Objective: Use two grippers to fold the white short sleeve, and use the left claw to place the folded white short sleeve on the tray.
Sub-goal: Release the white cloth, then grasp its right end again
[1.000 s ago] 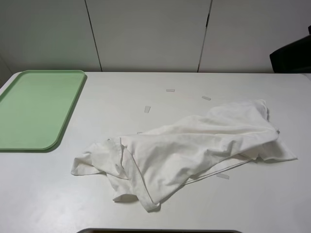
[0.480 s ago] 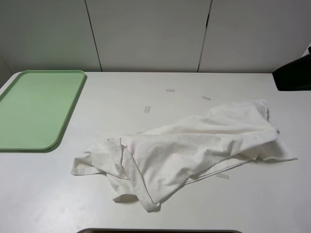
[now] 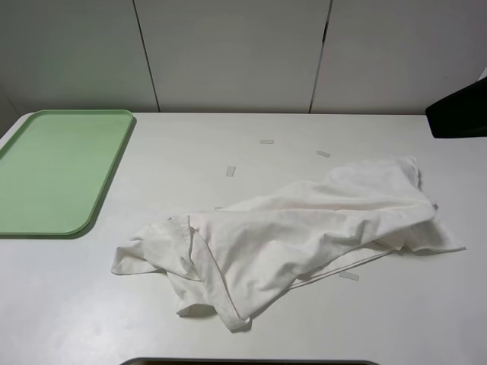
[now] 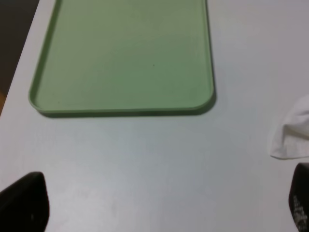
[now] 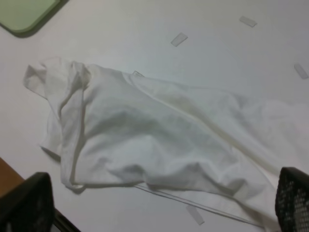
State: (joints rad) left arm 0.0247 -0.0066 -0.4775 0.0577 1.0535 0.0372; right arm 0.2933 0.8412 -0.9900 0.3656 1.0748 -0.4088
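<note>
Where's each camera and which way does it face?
Exterior high: high over the table's near edge, facing down across the white short sleeve and tray; right arm shows.
Left wrist: on its arm, facing the tray; open left end effector shows.
Right wrist: on its arm, facing the white short sleeve; open right end effector shows.
Shared: all show tray and sleeve.

High camera overlooks table (image 3: 68, 304); wrist cameras angled down, sharing tray (image 4: 120, 53).

Tray (image 3: 61, 167) cut by left edge; right arm (image 3: 460, 110) mostly beyond right edge, dark, indistinct.
</note>
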